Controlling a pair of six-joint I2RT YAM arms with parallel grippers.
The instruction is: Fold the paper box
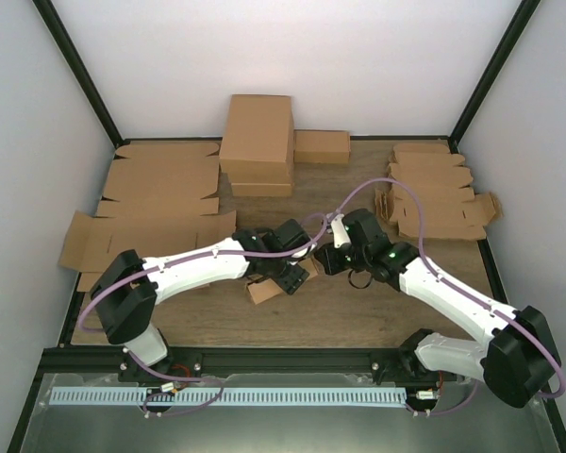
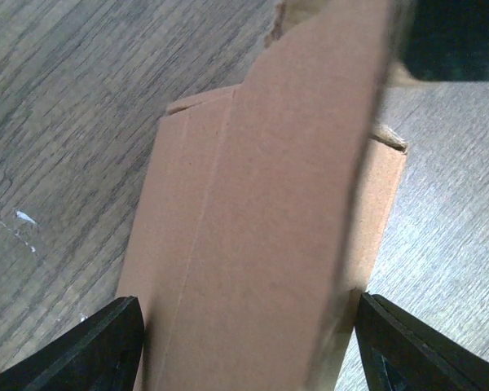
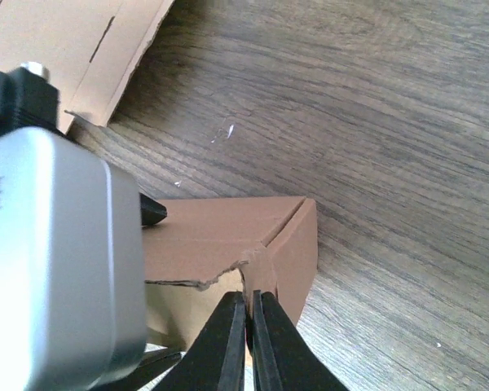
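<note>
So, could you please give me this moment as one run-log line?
task: fold paper box | left gripper: astride paper box, grip unclear | right gripper: shut on paper box edge | paper box: partly folded, on table

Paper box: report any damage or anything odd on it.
The paper box has a ragged, torn edge on one panel, just beside the corner that the right gripper pinches. A clean die-cut edge should be straight.

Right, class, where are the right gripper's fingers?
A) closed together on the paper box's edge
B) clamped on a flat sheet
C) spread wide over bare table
A: the right gripper is pinched shut on a ragged edge of the paper box.
</note>
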